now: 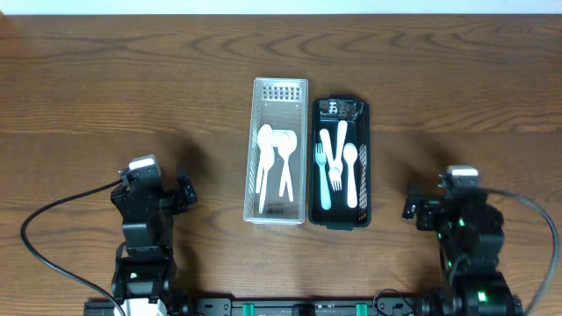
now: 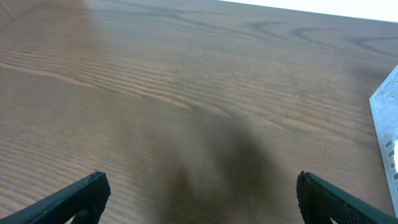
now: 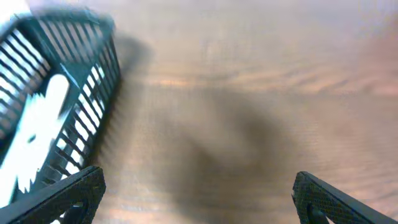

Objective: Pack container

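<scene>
A clear plastic container (image 1: pixel 255 149) stands mid-table and holds four white spoons (image 1: pixel 274 162). Touching its right side, a black slatted container (image 1: pixel 365 158) holds white and light blue forks and spoons (image 1: pixel 337 167). My left gripper (image 1: pixel 161 195) is open and empty over bare wood, left of the clear container, whose corner shows in the left wrist view (image 2: pixel 388 118). My right gripper (image 1: pixel 428 211) is open and empty, right of the black container, which shows in the right wrist view (image 3: pixel 93 68) with cutlery inside.
Brown wooden tabletop (image 1: pixel 105 79) all round. Black cables loop at the near left and near right beside the arm bases. Nothing lies loose on the table outside the two containers.
</scene>
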{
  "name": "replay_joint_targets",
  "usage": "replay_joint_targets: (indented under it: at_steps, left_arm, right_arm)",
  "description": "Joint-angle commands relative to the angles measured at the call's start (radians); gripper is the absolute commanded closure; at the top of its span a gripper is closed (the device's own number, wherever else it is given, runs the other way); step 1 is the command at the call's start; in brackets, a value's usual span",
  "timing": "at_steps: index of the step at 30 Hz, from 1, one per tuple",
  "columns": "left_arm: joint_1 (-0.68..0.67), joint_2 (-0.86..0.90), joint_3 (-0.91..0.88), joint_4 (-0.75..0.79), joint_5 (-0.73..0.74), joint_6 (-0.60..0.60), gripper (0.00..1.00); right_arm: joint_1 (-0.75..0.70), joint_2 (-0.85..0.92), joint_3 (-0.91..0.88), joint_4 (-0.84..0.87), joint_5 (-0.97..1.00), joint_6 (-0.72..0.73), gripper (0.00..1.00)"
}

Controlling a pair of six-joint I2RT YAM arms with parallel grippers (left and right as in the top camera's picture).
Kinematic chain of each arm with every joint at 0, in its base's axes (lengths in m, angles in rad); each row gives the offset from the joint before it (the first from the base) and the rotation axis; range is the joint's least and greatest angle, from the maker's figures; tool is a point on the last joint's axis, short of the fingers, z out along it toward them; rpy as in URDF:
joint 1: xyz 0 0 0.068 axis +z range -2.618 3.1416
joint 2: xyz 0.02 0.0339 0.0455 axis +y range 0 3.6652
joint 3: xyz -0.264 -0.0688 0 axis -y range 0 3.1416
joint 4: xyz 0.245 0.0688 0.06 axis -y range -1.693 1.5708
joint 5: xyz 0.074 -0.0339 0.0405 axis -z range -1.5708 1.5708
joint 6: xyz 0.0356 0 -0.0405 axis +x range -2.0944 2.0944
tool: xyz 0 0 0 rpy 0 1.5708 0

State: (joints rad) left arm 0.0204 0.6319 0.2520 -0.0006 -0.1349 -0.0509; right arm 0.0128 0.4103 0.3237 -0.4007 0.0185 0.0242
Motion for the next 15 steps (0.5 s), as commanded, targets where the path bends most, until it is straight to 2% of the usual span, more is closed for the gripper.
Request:
replay_joint_targets:
  at_steps: [1, 4, 11, 15]
  left_arm:
    - [-0.002, 0.013, 0.013, 0.001, -0.008, 0.006, 0.02]
    - [-0.002, 0.021, 0.013, 0.002, -0.009, 0.006, 0.02]
    - [-0.002, 0.041, 0.013, 0.001, -0.009, 0.006, 0.02]
    - [-0.002, 0.053, 0.013, 0.002, -0.009, 0.006, 0.02]
  right_arm:
    - [0.007, -0.120, -0.021, 0.004, -0.003, -0.016, 0.01]
    - [0.006, -0.192, -0.078, 0.105, 0.000, -0.042, 0.01]
    - [0.024, -0.272, -0.264, 0.487, 0.000, -0.060, 0.01]
    - [0.058, -0.309, -0.319, 0.564, 0.003, -0.092, 0.01]
